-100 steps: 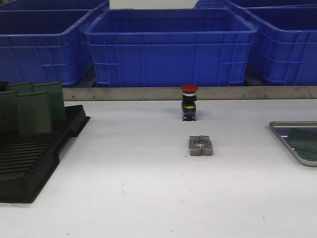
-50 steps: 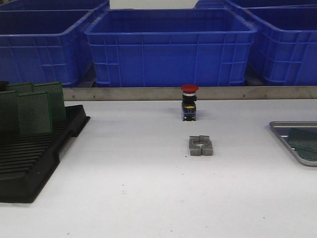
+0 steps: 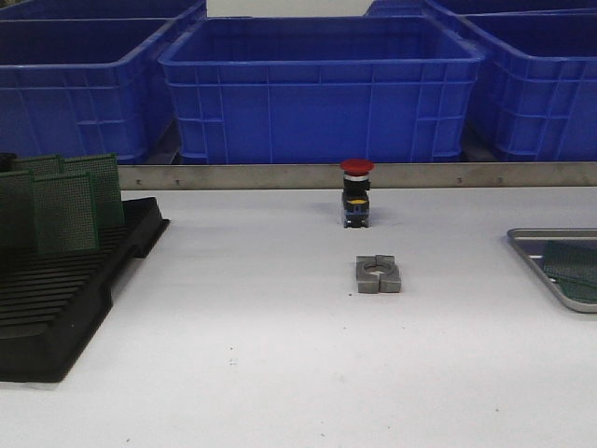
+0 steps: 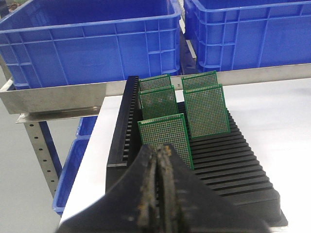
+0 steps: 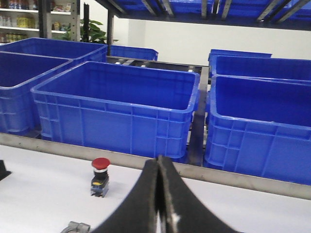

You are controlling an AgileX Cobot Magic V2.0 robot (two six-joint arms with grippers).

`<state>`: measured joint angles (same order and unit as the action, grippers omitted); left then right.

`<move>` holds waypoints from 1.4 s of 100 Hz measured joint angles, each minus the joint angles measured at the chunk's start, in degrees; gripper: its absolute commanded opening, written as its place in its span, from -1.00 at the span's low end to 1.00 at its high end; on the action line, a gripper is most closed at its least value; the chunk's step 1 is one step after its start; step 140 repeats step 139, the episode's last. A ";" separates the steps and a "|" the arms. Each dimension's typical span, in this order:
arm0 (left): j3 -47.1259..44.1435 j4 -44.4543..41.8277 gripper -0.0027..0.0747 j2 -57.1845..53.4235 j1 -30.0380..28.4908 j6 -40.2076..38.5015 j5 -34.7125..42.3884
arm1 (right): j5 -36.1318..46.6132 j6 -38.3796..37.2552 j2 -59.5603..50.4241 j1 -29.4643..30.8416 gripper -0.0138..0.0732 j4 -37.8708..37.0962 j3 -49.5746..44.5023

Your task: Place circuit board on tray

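Note:
Several green circuit boards stand upright in a black slotted rack at the table's left; they also show in the left wrist view. The grey metal tray lies at the right edge, with two overlapping green boards in it. My left gripper is shut and empty, its tips just short of the nearest standing board. My right gripper is shut and empty, above the table. Neither gripper shows in the front view.
A red-capped push button stands at the middle back and a grey metal clamp block lies in front of it. Blue plastic bins line the back behind a metal rail. The rack sits by the table's left edge.

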<state>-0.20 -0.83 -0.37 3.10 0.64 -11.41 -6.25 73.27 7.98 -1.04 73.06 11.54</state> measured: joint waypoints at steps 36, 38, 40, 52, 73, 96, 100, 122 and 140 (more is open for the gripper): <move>0.00 -0.11 -0.98 0.00 0.00 0.00 0.00 | 7.43 -32.89 0.00 2.64 -0.82 -36.94 -2.84; 0.00 -0.11 -0.98 0.00 0.00 0.00 0.00 | 7.43 -37.19 0.00 2.75 -0.82 -39.50 -3.55; 0.00 -0.11 -0.98 0.00 0.00 0.00 0.00 | 7.43 -40.00 0.00 3.12 -0.82 -43.31 -4.05; 0.00 -0.11 -0.98 0.00 0.00 0.00 0.00 | 7.84 -61.31 -1.29 4.29 -0.82 -61.75 -9.38; 0.00 -0.11 -0.98 0.00 0.00 0.00 0.13 | 6.25 -76.06 -8.22 4.53 -0.82 -75.53 -13.08; 0.00 -0.11 -0.98 0.00 0.00 0.00 0.02 | 4.46 -77.27 -8.48 4.53 -0.82 -77.02 -13.08; 0.00 -0.11 -0.98 0.00 0.00 0.00 0.02 | 4.46 -77.36 -8.50 4.53 -0.82 -77.02 -13.08; 0.00 -0.11 -0.98 0.00 0.00 0.00 0.02 | 4.39 -77.36 -8.50 4.53 -0.82 -77.06 -13.08; 0.00 -0.11 -0.98 0.00 0.00 0.00 0.02 | 4.39 -77.36 -8.50 4.53 -0.82 -77.06 -13.08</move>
